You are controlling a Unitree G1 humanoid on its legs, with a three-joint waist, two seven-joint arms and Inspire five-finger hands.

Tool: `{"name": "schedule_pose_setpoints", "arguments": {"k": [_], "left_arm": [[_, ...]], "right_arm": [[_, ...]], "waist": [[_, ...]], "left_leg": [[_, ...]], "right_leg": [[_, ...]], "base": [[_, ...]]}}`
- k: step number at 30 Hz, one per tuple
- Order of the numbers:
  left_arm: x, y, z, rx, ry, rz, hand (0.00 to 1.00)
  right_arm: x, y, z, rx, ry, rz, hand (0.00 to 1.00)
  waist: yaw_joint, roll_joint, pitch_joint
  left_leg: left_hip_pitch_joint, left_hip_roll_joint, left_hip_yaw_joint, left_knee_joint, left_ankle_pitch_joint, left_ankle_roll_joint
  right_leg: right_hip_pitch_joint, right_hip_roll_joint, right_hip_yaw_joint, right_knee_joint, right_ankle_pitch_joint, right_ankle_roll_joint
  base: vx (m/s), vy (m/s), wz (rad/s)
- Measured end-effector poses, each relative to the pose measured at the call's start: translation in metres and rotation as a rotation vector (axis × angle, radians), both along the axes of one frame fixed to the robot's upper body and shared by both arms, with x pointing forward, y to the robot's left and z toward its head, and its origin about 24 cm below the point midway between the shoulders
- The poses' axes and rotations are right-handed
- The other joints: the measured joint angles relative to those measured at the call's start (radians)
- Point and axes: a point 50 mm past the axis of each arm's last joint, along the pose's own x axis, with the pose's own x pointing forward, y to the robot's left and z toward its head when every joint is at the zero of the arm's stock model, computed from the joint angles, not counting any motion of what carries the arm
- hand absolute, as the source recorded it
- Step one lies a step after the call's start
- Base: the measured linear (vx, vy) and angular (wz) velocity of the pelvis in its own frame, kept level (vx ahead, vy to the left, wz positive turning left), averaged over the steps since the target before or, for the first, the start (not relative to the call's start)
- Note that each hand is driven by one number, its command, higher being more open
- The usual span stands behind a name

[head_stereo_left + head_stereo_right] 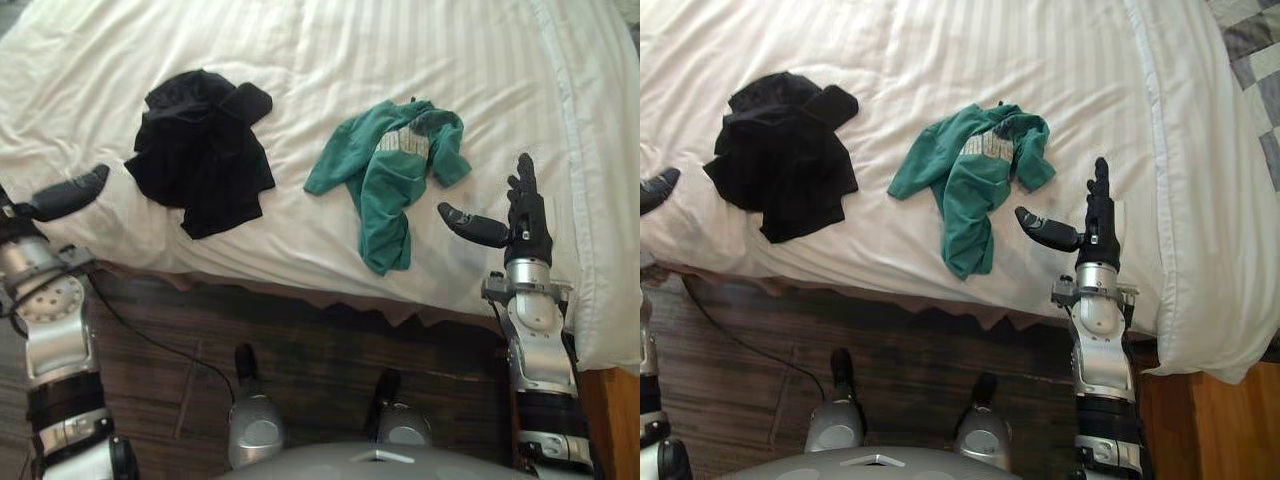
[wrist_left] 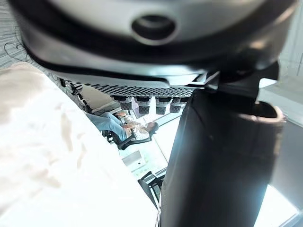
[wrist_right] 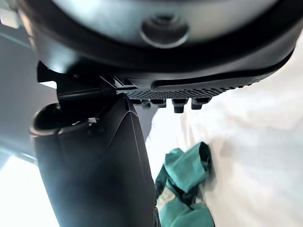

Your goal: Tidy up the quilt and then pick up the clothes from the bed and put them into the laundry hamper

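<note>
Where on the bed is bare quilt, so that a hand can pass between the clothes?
Bare quilt lies between the black clothes and the green garment, and widely beyond both. It is tighter between the green garment and the right hand.

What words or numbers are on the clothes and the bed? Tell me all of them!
No text here can be read.
green shirt: it has a pale printed patch, too blurred to read.
black clothes: no print to be seen.
quilt: plain stripes, no words or numbers.
</note>
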Motion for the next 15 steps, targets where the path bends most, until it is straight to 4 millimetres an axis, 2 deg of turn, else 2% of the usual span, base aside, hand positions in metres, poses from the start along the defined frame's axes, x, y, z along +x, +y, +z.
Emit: {"name": "schedule_pose_setpoints", "arguments": {"k": [2, 4, 5, 9, 12, 14, 15], "left_arm": [[0.008, -0.002, 0.008, -0.041, -0.053, -0.022, 1.00], [0.012, -0.004, 0.006, -0.058, -0.052, -0.033, 1.00], [0.012, -0.005, 0.006, -0.058, -0.052, -0.035, 1.00], [0.018, -0.009, 0.008, -0.051, -0.051, -0.046, 1.00], [0.032, -0.018, 0.027, -0.035, -0.106, -0.080, 1.00], [0.044, -0.024, 0.041, -0.001, -0.114, -0.115, 1.00], [0.048, -0.026, 0.051, 0.023, -0.125, -0.128, 1.00]], "right_arm": [[0.003, 0.002, 0.004, 0.019, -0.026, -0.008, 1.00], [0.004, 0.004, 0.004, 0.038, -0.034, -0.021, 1.00], [0.004, 0.007, 0.002, 0.078, -0.039, -0.027, 1.00], [0.006, 0.007, -0.004, 0.104, -0.023, -0.043, 1.00], [0.011, 0.008, 0.004, 0.102, -0.055, -0.039, 1.00], [0.014, 0.010, 0.012, 0.101, -0.095, -0.030, 1.00], [0.017, 0.012, 0.018, 0.101, -0.118, -0.023, 1.00]], "waist": [[0.008, -0.004, 0.026], [0.009, -0.003, 0.031], [0.008, -0.006, 0.052], [0.011, -0.007, 0.061], [0.011, -0.009, 0.097], [0.000, -0.010, 0.099], [-0.006, -0.020, 0.104]], "left_leg": [[-0.027, 0.000, -0.005, 0.000, 0.010, 0.004], [-0.056, 0.000, -0.004, 0.000, 0.014, 0.006], [-0.058, 0.000, -0.001, 0.000, 0.016, 0.007], [-0.085, 0.000, 0.021, 0.000, 0.020, 0.011], [-0.093, 0.000, 0.038, 0.000, 0.026, 0.014], [-0.118, 0.000, 0.045, 0.000, 0.032, 0.016], [-0.129, 0.001, 0.056, 0.000, 0.034, 0.017]], "right_leg": [[-0.025, 0.000, -0.001, 0.004, 0.005, -0.004], [-0.055, 0.000, 0.000, 0.003, 0.010, -0.007], [-0.060, 0.000, 0.003, 0.003, 0.013, -0.007], [-0.107, 0.000, 0.027, 0.002, 0.025, -0.009], [-0.132, 0.000, 0.048, 0.002, 0.036, -0.014], [-0.162, 0.001, 0.057, 0.001, 0.047, -0.017], [-0.182, 0.002, 0.072, -0.001, 0.054, -0.017]], "base": [[-0.04, -0.002, 0.03], [-0.03, 0.000, -0.04], [-0.01, -0.002, -0.04], [-0.01, -0.006, -0.16], [-0.03, -0.014, -0.16], [-0.06, -0.012, -0.18], [-0.05, -0.009, -0.24]]}}
